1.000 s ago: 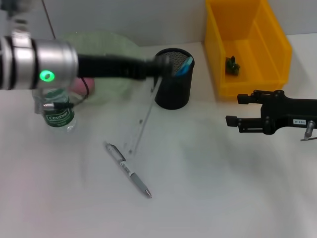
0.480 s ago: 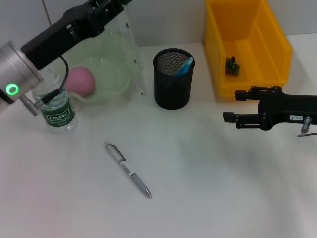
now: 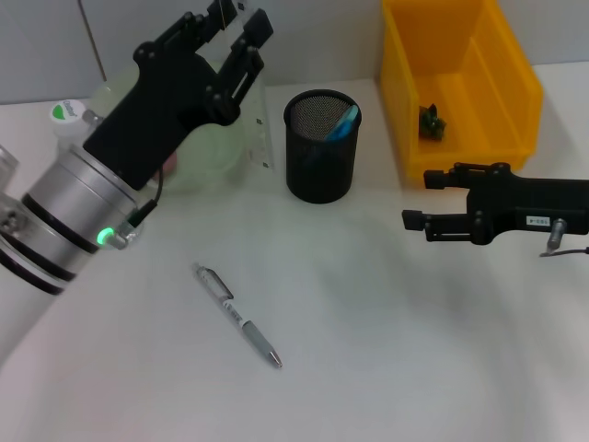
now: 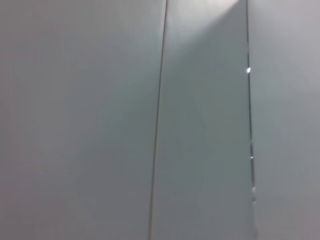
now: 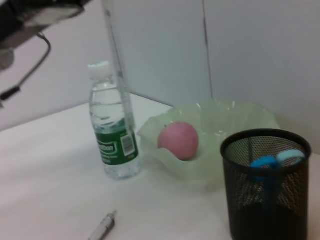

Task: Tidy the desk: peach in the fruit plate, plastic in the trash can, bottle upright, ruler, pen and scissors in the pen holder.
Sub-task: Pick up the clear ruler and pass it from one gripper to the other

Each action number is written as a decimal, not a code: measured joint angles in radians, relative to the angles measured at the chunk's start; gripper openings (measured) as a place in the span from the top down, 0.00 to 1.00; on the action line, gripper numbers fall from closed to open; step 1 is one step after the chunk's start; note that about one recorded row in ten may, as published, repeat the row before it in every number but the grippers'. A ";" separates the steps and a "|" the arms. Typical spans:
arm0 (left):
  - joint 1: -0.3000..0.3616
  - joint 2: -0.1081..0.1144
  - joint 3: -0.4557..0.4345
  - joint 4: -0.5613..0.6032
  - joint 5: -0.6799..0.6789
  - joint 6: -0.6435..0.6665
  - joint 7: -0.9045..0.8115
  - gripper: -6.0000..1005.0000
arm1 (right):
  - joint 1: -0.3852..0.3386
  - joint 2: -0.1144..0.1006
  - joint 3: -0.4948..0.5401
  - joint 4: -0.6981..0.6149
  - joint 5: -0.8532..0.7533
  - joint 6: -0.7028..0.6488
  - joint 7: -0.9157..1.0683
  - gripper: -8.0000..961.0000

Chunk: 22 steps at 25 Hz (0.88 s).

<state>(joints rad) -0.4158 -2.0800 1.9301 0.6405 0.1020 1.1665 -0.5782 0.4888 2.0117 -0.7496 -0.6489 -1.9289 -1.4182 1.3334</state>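
Note:
My left gripper [image 3: 237, 20] is raised at the back, shut on the top of the clear ruler [image 3: 263, 138], which hangs upright between the green fruit plate [image 3: 217, 147] and the black mesh pen holder [image 3: 320, 152]. Blue scissors [image 3: 342, 122] stand in the holder. The pen [image 3: 237, 316] lies on the table in front. In the right wrist view the peach [image 5: 179, 140] rests in the plate [image 5: 240, 117] and the bottle [image 5: 114, 135] stands upright beside it. A green plastic scrap [image 3: 430, 122] lies in the yellow trash can [image 3: 460, 157]. My right gripper [image 3: 425, 199] hovers open to the right.
My left forearm [image 3: 83, 212] crosses the table's left side and hides most of the bottle and peach in the head view. A grey wall rises just behind the plate. White tabletop spreads around the pen and below my right gripper.
My left arm has swung up and back, lifting the ruler from a slant in the air in front of the pen holder to hang upright. My right gripper has drifted slightly left.

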 joint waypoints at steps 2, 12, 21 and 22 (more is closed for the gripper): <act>0.002 0.000 0.077 0.001 -0.105 -0.018 0.097 0.61 | 0.002 0.010 0.002 -0.001 0.003 -0.007 0.000 0.29; 0.000 0.000 0.346 0.013 -0.504 -0.049 0.382 0.61 | 0.001 0.065 -0.006 0.070 0.204 -0.047 -0.137 0.29; 0.003 0.000 0.398 0.028 -0.577 -0.048 0.424 0.61 | 0.081 0.072 -0.013 0.285 0.351 -0.049 -0.357 0.30; 0.003 0.000 0.402 0.029 -0.580 -0.049 0.424 0.61 | 0.093 0.073 -0.014 0.307 0.365 -0.049 -0.372 0.30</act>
<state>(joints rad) -0.4126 -2.0801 2.3322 0.6696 -0.4778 1.1179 -0.1544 0.5815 2.0848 -0.7638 -0.3421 -1.5642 -1.4674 0.9614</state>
